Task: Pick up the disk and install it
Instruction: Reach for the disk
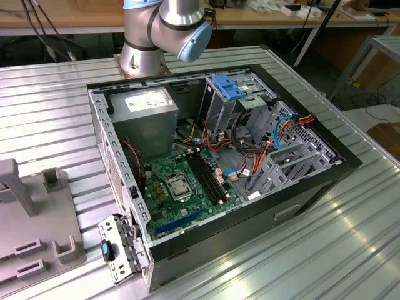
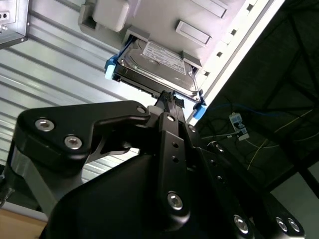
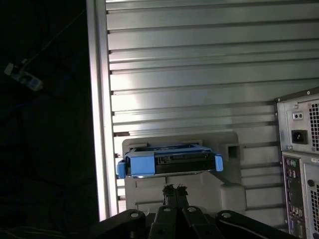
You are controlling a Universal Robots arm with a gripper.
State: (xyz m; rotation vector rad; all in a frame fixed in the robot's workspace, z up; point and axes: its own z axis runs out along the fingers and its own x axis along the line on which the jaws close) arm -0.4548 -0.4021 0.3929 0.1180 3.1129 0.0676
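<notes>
The disk (image 2: 155,63), a grey metal drive in a bright blue carrier, rests in a slot of a light grey holder (image 2: 109,12) on the ribbed metal table. In the first wrist view the disk (image 3: 169,162) shows end-on, its blue carrier wrapping both ends. My gripper (image 3: 174,189) is shut with nothing between its fingers, and its tips hover just short of the disk's near edge. The second wrist view puts the gripper (image 2: 168,97) at the middle of the disk's long side, close to it; whether they touch I cannot tell.
The open computer case (image 1: 100,134) lies on the table with its green board (image 1: 181,184) exposed. A light-blue bracket (image 1: 228,87) sits on the drive cage. The case's rear panel (image 3: 299,164) stands beside the holder. The table edge (image 3: 97,99) is close by.
</notes>
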